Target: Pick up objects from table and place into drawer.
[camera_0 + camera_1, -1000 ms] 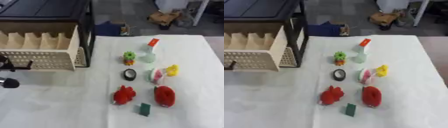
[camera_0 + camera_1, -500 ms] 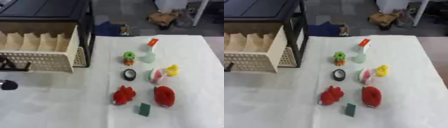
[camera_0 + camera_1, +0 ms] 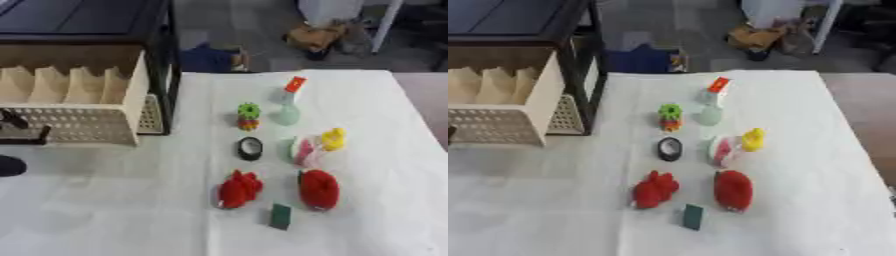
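A cream perforated drawer with dividers stands pulled out of a black cabinet at the left. Part of my left hand shows dark at the drawer's front, at the view's left edge; its grip is hidden. On the white table lie a green gear toy, a pale green round item, a red and white box, a black tape roll, a pink and white item, a yellow duck, a red lumpy toy, a red oval toy and a small dark green block. My right hand is out of sight.
The black cabinet frame rises beside the drawer. A dark round part shows at the left edge below the drawer. The table's right edge borders a brown surface. Floor clutter lies beyond the far edge.
The drawer's front has stayed in place, with everything in view shifting slightly left together. The toys have not moved.
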Robot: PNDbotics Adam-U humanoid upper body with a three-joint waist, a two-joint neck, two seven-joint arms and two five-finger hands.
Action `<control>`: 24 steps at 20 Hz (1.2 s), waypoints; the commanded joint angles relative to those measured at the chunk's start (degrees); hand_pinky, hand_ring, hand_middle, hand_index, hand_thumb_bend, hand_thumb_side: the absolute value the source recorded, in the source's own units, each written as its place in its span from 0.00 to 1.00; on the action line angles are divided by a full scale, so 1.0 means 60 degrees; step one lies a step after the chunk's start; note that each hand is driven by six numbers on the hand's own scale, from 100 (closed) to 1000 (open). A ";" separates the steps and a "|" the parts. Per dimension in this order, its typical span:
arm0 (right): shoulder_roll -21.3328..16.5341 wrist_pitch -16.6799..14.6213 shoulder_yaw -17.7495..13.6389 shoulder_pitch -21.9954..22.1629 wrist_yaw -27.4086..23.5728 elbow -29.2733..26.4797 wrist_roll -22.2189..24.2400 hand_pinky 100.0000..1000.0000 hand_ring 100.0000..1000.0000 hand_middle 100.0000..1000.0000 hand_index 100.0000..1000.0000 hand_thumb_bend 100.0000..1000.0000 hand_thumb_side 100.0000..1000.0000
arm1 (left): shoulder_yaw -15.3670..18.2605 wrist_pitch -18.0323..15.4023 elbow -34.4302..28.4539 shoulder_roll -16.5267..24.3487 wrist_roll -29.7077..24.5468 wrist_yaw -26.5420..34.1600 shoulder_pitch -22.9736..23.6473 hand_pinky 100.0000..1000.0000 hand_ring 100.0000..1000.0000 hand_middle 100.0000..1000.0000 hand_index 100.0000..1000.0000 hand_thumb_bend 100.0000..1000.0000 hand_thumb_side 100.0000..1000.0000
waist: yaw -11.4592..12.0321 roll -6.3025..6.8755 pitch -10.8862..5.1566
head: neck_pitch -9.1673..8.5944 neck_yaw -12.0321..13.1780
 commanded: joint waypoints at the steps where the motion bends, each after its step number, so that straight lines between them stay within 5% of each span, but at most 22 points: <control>1: -0.0125 -0.0005 -0.0110 -0.0045 -0.0027 -0.0158 -0.0037 0.60 0.59 0.54 0.78 0.00 1.00 | 0.0291 0.0046 -0.0264 0.0233 0.0045 0.0121 -0.0082 0.00 0.00 0.00 0.98 0.61 1.00 | -0.0003 0.0001 -0.0239 | 0.0051 -0.0034; 13: -0.0132 -0.0029 -0.0108 -0.0055 -0.0073 -0.0158 -0.0070 0.60 0.59 0.54 0.78 0.00 1.00 | 0.0750 0.0031 -0.0790 0.0123 0.0229 0.0500 -0.0042 0.00 0.00 0.00 0.91 0.55 1.00 | 0.0142 -0.0047 -0.0527 | 0.0171 0.0189; 24: -0.0248 0.0025 -0.0097 -0.0100 -0.0158 -0.0158 -0.0076 0.60 0.60 0.55 0.78 0.00 1.00 | 0.1777 -0.0052 -0.1535 -0.0660 0.1173 0.2138 0.0160 0.00 0.00 0.00 0.89 0.40 1.00 | 0.0301 -0.0129 -0.0809 | 0.0471 -0.0356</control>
